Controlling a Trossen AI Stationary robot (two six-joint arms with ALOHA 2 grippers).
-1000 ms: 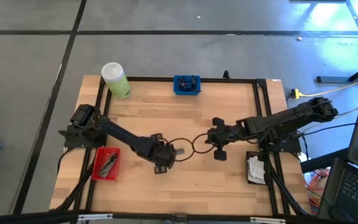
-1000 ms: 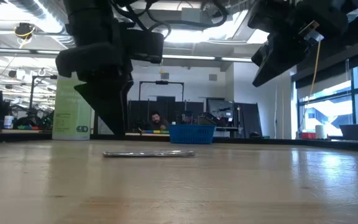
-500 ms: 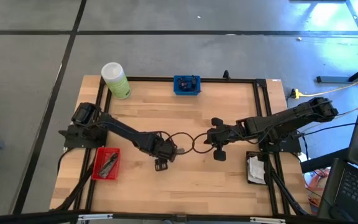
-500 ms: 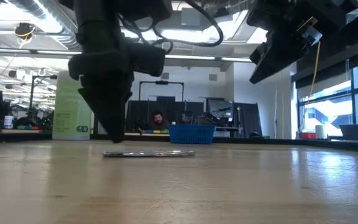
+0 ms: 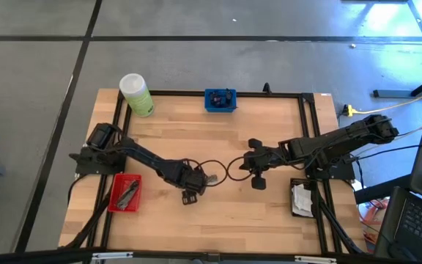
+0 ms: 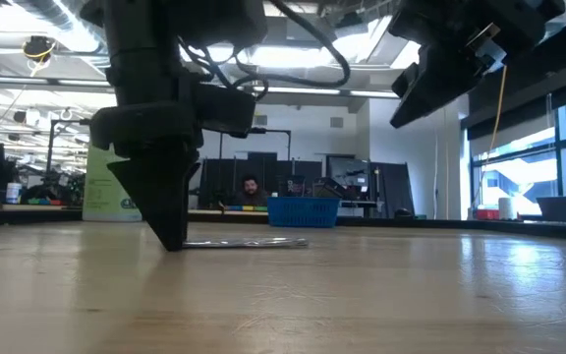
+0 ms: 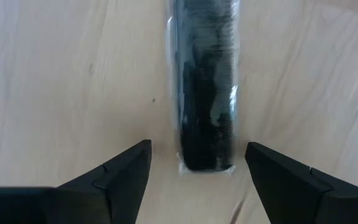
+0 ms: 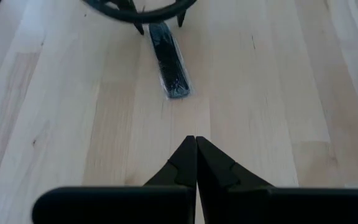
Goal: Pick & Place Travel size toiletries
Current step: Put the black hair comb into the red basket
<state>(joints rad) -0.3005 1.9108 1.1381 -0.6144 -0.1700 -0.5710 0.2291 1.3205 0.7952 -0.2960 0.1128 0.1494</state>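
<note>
A clear packet with a dark item inside (image 7: 205, 93) lies flat on the wooden table near its middle (image 5: 209, 177). It also shows in the low view (image 6: 249, 242) and the right wrist view (image 8: 169, 62). My left gripper (image 7: 197, 152) is open and points down, low at the table (image 6: 170, 236). Its fingers stand on either side of the packet's end without touching it. My right gripper (image 8: 196, 146) is shut and empty. It hangs above the table to the packet's right (image 5: 247, 163).
A big light-green bottle (image 5: 136, 94) stands at the far left. A blue tray (image 5: 220, 100) is at the far edge, and a red tray (image 5: 125, 192) holding a dark item is at the near left. A black tray with white sachets (image 5: 301, 198) is at the right. A person (image 6: 249, 190) sits beyond the table.
My left gripper has come down from above the table until its fingertips are at the table by the packet's end. The packet has not moved. My right gripper has kept still.
</note>
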